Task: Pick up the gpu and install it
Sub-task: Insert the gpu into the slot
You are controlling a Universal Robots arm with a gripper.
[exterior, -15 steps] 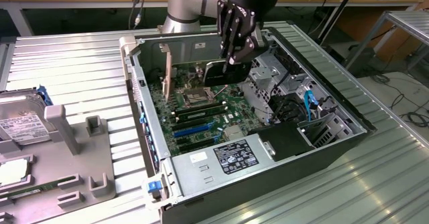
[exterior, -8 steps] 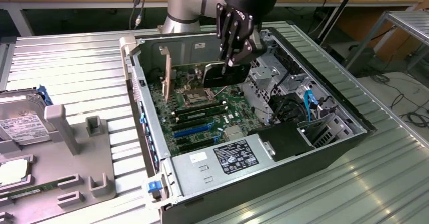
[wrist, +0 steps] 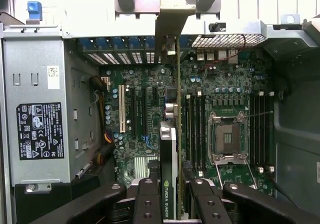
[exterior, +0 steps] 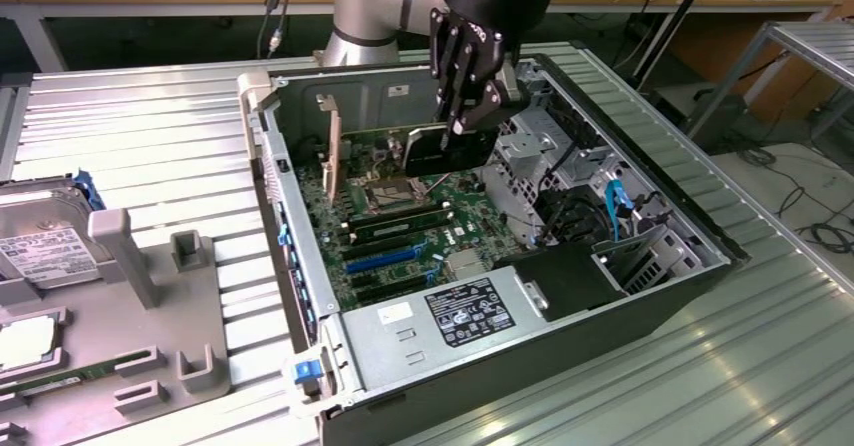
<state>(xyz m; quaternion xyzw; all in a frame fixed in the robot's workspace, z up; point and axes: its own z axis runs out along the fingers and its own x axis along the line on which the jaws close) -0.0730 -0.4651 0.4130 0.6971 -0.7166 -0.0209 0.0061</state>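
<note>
The gpu point(exterior: 434, 153), a thin dark card with a black shroud, hangs on edge over the open computer case point(exterior: 287, 216), well above the motherboard point(exterior: 400, 221). My gripper point(exterior: 467, 124) comes down from above and is shut on the card's upper edge. In the wrist view the gpu point(wrist: 172, 149) appears edge-on, running away from my gripper point(wrist: 172, 206) toward its silver end bracket point(wrist: 172, 27) at the case's rear wall. One of the black fingers point(wrist: 148, 201) presses against each side of the card. The slot beneath the card is hidden by it.
A power supply point(exterior: 461, 311) with a label fills the case's near corner. A drive cage point(exterior: 534, 141) and cables stand at the exterior view's right. The CPU socket point(wrist: 227, 139) and memory slots lie beside the card. A silver hard drive point(exterior: 40, 246) rests on a grey fixture outside the case.
</note>
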